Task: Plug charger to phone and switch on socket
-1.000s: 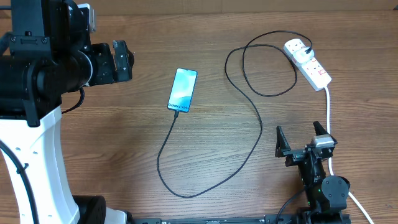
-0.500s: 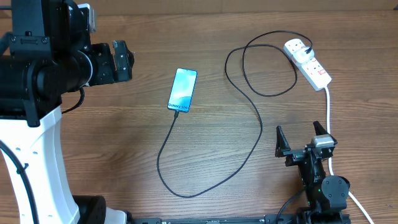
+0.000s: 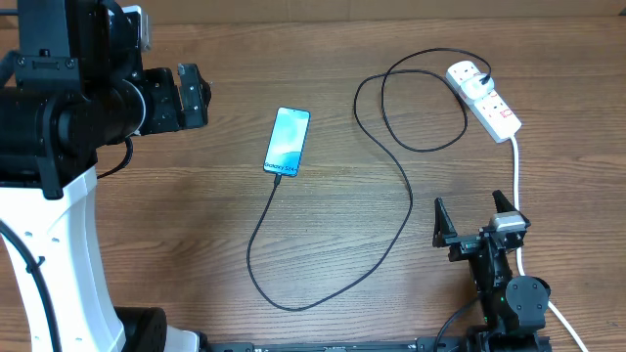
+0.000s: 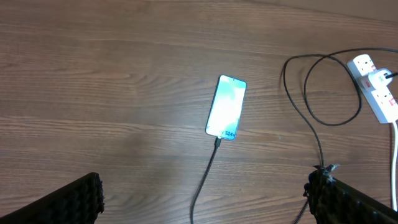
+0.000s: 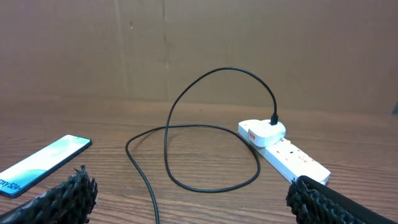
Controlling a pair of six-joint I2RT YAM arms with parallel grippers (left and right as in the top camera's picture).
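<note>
The phone [image 3: 288,142] lies screen-up and lit near the table's middle; it also shows in the left wrist view [image 4: 226,107] and the right wrist view [image 5: 42,164]. The black charger cable [image 3: 403,207] runs from the phone's near end in a long loop to a plug in the white socket strip [image 3: 484,100], which also shows in the right wrist view [image 5: 284,151]. My left gripper [image 3: 193,95] is open and empty, raised at the left. My right gripper [image 3: 475,223] is open and empty at the front right, below the socket.
The socket's thick white cord [image 3: 516,186] runs down the right side beside my right arm. A brown cardboard wall [image 5: 199,43] stands behind the table. The left arm's black wrist and white forearm fill the left edge.
</note>
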